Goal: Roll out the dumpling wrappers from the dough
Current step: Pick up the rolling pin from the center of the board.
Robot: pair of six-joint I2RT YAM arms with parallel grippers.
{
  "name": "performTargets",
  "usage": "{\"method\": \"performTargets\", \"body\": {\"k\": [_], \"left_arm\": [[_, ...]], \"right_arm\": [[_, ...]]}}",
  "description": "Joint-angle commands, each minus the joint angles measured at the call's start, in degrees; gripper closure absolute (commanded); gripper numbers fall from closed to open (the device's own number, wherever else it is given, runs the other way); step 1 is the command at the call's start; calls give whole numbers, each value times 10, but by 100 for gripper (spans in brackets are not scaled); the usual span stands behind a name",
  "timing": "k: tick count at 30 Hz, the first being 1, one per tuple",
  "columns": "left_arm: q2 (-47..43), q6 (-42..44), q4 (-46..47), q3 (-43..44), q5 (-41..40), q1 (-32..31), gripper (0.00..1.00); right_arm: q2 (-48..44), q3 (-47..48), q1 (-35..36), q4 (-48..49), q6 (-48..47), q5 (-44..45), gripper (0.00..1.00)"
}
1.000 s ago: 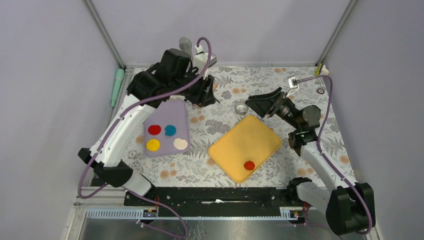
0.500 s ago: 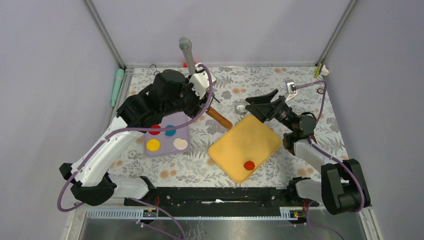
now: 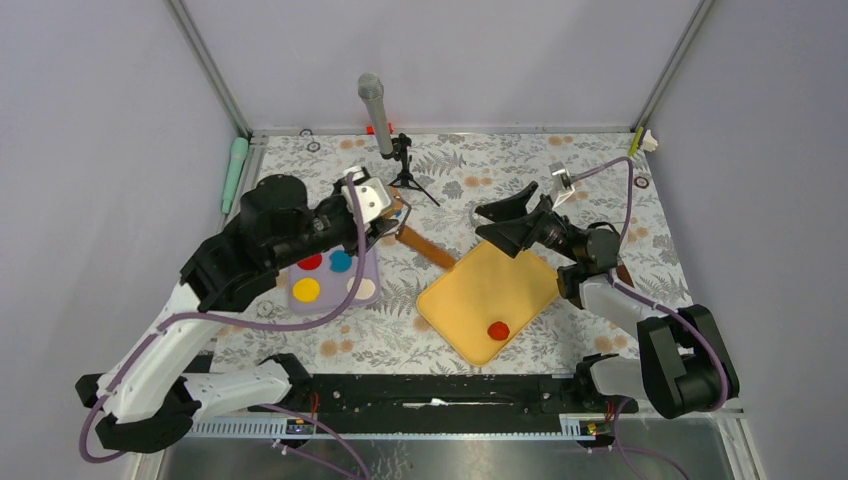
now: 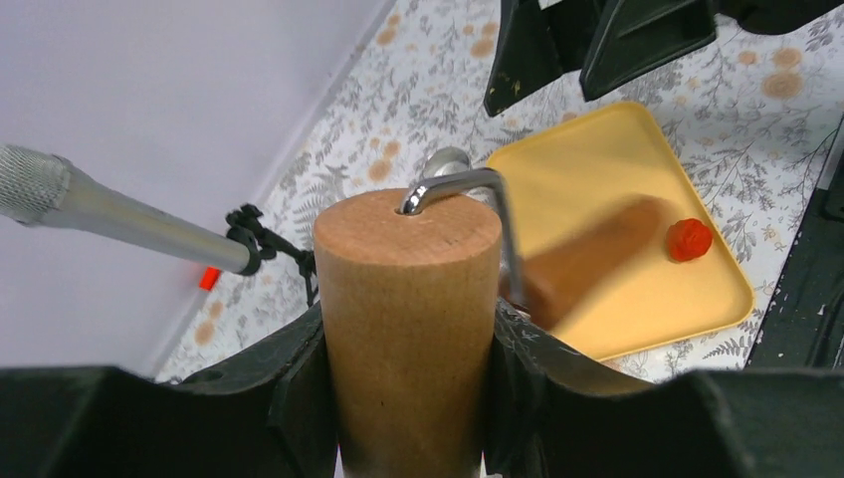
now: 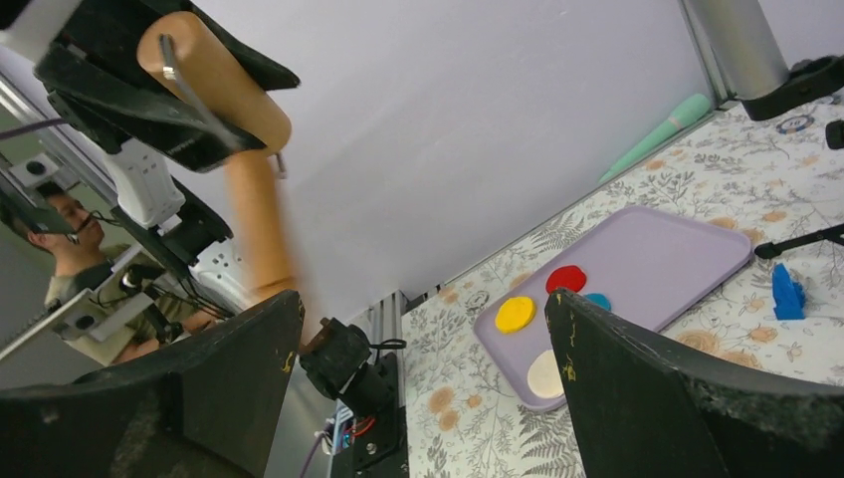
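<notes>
left arm swings in with the pin

left arm has pulled back from the far edge over the last second and come in toward the middle, and it has brought the pin (image 3: 425,247) with it. left gripper (image 3: 385,215) is clamped on one handle, and the wrist view shows it clearly: black fingers (image 4: 299,388) pressed on both sides of the wooden handle. the pin slants away from the gripper, its free end reaching the far corner of the yellow board (image 3: 470,285). whether it touches the board i can't tell.

right arm has slid in toward the centre as well. right gripper (image 3: 503,224) hangs above the board's far edge, jaws spread wide, nothing between them.

on the board sits the dough (image 3: 498,330), a small red lump near the near corner, well apart from the pin's tip.

over on the left is the purple tray (image 5: 677,264), partly under the left arm. a red disc (image 3: 310,262) lies flat on it, just beside a blue disc (image 3: 341,261), with a yellow disc (image 3: 306,290) and a cream disc (image 3: 362,288) in the row nearer the bases.

a mic (image 3: 372,100) stands on its little stand at the far edge.
</notes>
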Motion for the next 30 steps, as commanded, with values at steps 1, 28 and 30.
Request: {"method": "performTargets", "body": {"k": [1, 28, 30], "left_arm": [[-26, 31, 67, 10, 40, -3, 100], [-60, -31, 69, 31, 103, -3, 100], [-56, -40, 68, 32, 109, -2, 100]], "right_arm": [[0, 38, 9, 130, -44, -44, 0], [19, 120, 127, 137, -56, -21, 0], [22, 124, 134, 138, -50, -22, 0]]}}
